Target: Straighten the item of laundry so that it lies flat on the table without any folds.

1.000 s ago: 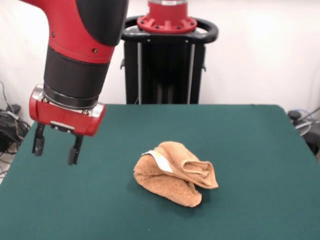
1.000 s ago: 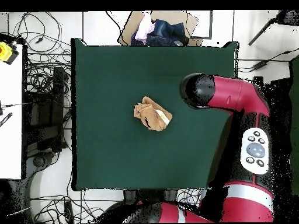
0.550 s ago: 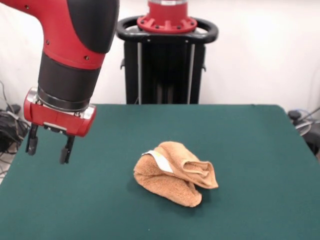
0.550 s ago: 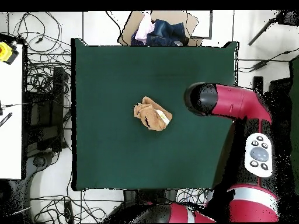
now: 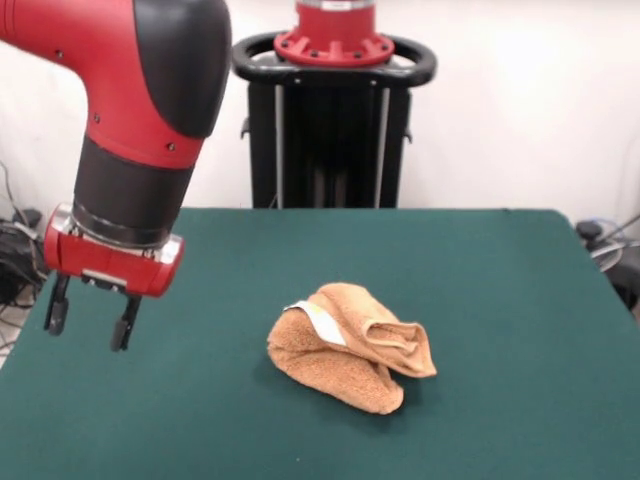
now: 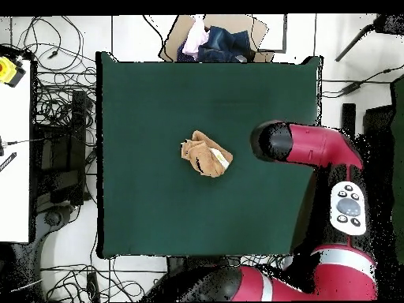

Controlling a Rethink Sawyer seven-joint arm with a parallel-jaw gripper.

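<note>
The crumpled orange-tan terry towel (image 5: 350, 345) is left bunched mid-surface on the dark green felt surface (image 5: 500, 300), untouched. The empty hand (image 5: 85, 318), fingers parted, has been drawn further sideways from it, so no straightening has begun.

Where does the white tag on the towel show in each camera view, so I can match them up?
Front view: the white tag lies on the upper left of the bunched towel, near the picture's middle.
Overhead view: the tag shows at the towel's right edge, on the side facing the arm's dark end.
Shared landmark: the green table.
</note>
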